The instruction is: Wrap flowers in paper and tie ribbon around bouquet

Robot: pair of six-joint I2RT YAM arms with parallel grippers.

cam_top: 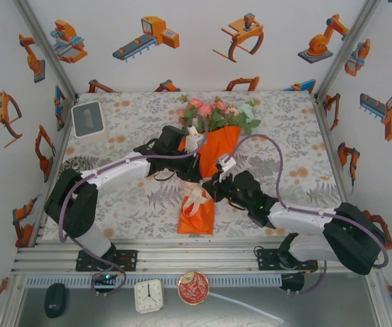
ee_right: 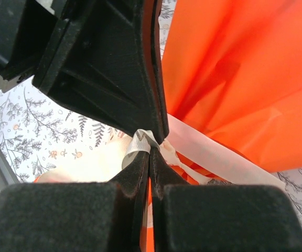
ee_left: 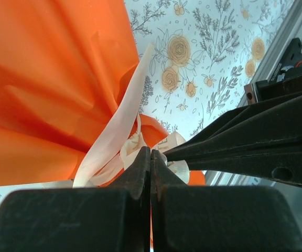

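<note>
slippage is the chief risk: both grippers pinch the thin satin ribbon right at their tips, so a pull could let it slide free and leave the knot loose. the left gripper has its jaws pressed together with ribbon caught at the tip. the right gripper is likewise closed, apparently nipping a short fold of the same strip. their tips nearly touch, so a small misjudged move might knock one against the other. an uneven tug could also drag the light bouquet across the desk, or crease and open the orange paper where the ribbon cinches it.

the bouquet lies flat near the middle of the desk, between the two arms. its long axis runs from near to far, leaning slightly right at the far end. the flowers point toward the far edge, and the flared paper tail points back at the arm bases. the ribbon crosses that axis at the narrow waist, with pale loops lying on the tail.
</note>
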